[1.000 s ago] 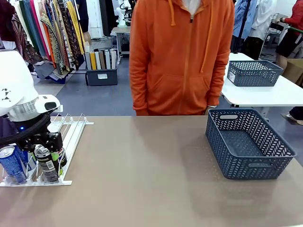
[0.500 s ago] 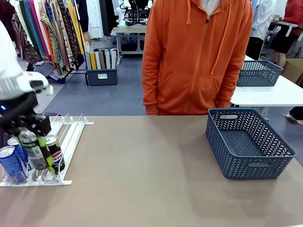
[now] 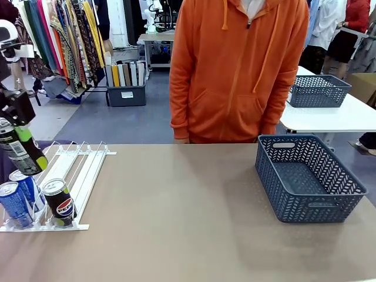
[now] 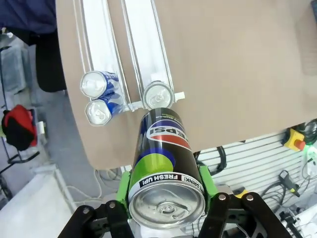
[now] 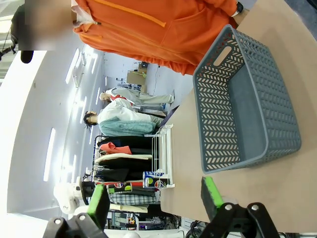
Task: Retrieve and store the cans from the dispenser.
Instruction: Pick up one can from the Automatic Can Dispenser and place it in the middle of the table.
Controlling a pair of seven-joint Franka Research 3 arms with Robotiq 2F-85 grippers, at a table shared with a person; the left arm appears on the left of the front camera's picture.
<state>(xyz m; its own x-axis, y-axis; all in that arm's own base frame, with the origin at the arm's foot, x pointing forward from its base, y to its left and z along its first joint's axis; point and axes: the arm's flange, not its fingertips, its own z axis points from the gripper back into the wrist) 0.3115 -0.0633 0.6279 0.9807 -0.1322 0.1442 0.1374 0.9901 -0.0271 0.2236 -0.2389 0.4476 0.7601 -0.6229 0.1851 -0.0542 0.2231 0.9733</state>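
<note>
Left hand (image 4: 166,194) pinches black can (image 4: 162,148), held clear of dispenser (image 4: 148,44) at bench (image 3: 176,205) left edge. Label reads "FRESH UP!". Right hand (image 5: 154,191) spread.

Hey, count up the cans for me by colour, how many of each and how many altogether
Blue cans: 2
Black can with red-white-blue logo: 1
Black can with green print, in the left end effector: 1
Total: 4

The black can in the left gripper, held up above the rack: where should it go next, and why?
Probably carry it rightward toward the grey basket standing at the far right, the likely storage spot. The left gripper is shut on the black can, which hangs tilted and clear of the dispenser, where three cans wait.
</note>
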